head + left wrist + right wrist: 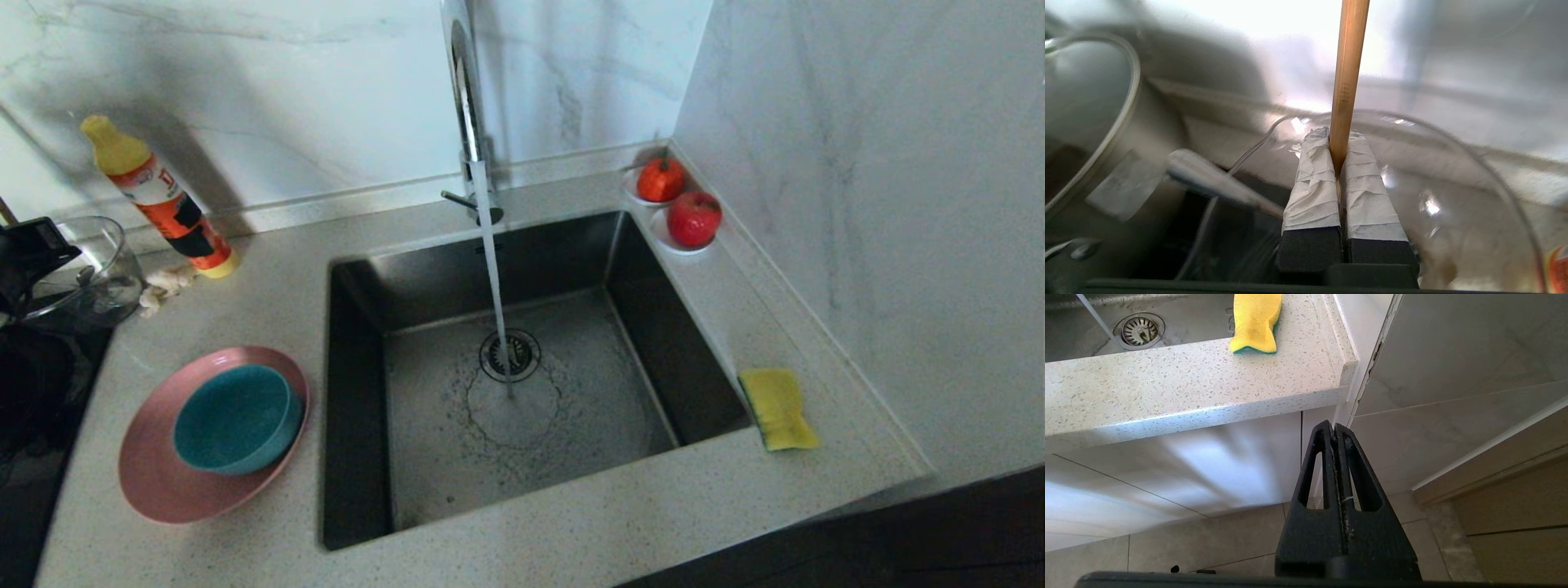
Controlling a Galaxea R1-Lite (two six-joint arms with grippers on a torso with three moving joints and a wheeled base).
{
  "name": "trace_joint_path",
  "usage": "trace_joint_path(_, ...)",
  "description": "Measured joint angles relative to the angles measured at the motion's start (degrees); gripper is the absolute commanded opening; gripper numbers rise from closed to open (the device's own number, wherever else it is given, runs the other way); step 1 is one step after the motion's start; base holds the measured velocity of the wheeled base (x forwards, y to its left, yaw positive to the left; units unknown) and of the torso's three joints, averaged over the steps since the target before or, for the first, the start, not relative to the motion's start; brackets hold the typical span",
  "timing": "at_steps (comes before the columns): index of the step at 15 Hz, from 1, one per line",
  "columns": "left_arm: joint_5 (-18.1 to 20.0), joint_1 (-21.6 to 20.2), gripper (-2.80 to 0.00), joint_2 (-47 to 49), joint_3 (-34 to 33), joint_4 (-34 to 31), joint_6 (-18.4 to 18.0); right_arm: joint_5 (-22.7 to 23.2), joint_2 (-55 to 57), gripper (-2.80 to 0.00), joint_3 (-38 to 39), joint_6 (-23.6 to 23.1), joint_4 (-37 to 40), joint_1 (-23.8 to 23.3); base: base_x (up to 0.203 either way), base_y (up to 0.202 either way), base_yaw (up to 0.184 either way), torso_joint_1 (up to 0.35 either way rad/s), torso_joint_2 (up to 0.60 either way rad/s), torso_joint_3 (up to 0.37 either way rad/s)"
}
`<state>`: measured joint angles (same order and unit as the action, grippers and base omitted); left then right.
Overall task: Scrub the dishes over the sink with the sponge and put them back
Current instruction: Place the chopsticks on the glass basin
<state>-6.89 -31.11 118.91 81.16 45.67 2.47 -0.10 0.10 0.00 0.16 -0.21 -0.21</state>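
My left pincer (1336, 141) clamps thin wooden chopsticks (1347, 81), upper end cut off; my right pincer (1334, 430) closed, empty

Head view looks down on the sink (522, 384); the low right wrist view shares its sponge (777, 407)

Chopsticks (1346, 77): upper end cut off by left wrist view edge. Tap (467, 98): top cut off in head view. Glass bowl (90, 273) partly hidden behind left arm.

1 plate (155, 478), 1 bowl (237, 418), 1 sponge (777, 407)
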Motion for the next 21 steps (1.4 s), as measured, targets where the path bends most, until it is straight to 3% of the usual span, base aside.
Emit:
trace_joint_path(4, -2.0, 1.0, -2.8, 0.91, 0.17, 4.02, -0.02, 0.0, 0.0, -2.8, 0.0, 0.03, -0.01, 0.0, 0.0, 0.0, 0.0, 0.0, 0.0, 0.0)
trace_joint_path(9, -4.41, 1.99, -2.8, 1.4, -0.22, 3.31, -0.09, 0.01, 0.0, -2.8, 0.0, 0.0, 0.0, 0.02, 0.0, 0.0, 0.0, 0.0, 0.0, 0.0)
trace_joint_path(10, -4.61, 2.1, 0.0, 1.51, -0.27, 3.28, -0.06, 0.02, 0.0, -2.8, 0.0, 0.0, 0.02, 0.02, 0.0, 0.0, 0.0, 0.0, 0.0, 0.0)
trace_joint_path(18, -4.41, 2.12, 0.0, 0.65, 0.07, 3.27, 0.97, 0.0, 0.0, -2.8, 0.0, 0.03, 0.0, 0.0, 0.0, 0.0, 0.0, 0.0, 0.0, 0.0)
trace_joint_path(21, -4.17, 2.1, 0.0, -1.59, 2.14, 0.44, 1.58, 0.0, 0.0, -2.8, 0.0, 0.0, 0.0, 0.0, 0.0, 0.0, 0.0, 0.0, 0.0, 0.0)
